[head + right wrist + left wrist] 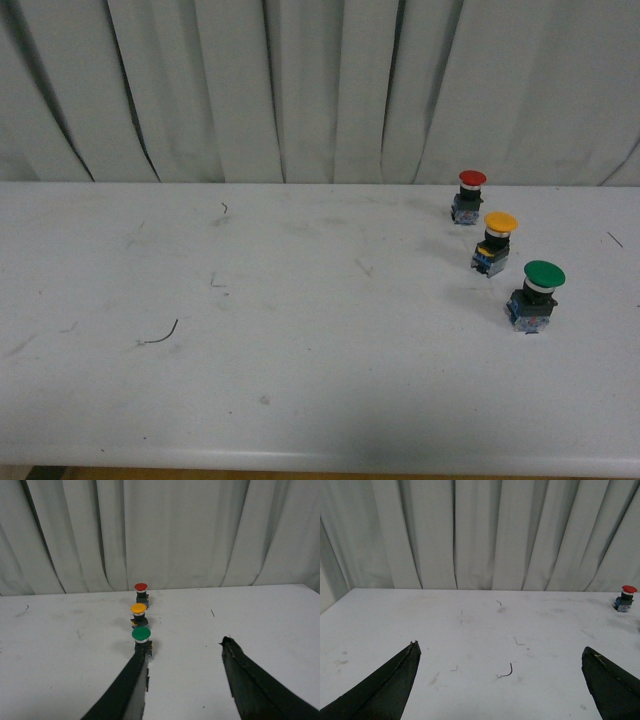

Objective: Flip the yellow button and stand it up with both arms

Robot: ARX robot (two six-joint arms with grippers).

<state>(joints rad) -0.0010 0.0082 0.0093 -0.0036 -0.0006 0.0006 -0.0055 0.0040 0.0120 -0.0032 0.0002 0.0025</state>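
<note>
Standing upright on its block with the cap on top, the yellow button (497,243) is seen on the right side of the white desk (300,330) in the front view, placed between the red-capped button (468,196) behind it and the larger green-capped button (535,295) nearer the front edge; the three are set in a slanted row, each apart from the next, and none is touched by anything. No arm is caught in the front view. In the right wrist view the right tool (187,645) is shown spread wide with nothing held between its two dark fingers (250,680), and the same row of buttons is seen ahead of it, the green one (141,636) just at the tip of one finger, though whether that finger touches it cannot be told, the yellow one (138,611) behind it and the red one (141,590) farthest, near the pale curtain (165,530). In the left wrist view the left tool (500,650) is likewise shown wide open and empty above bare desk, with a thin dark curl of wire (506,672) lying between its tips and only the red-capped button visible far off at the side.
</note>
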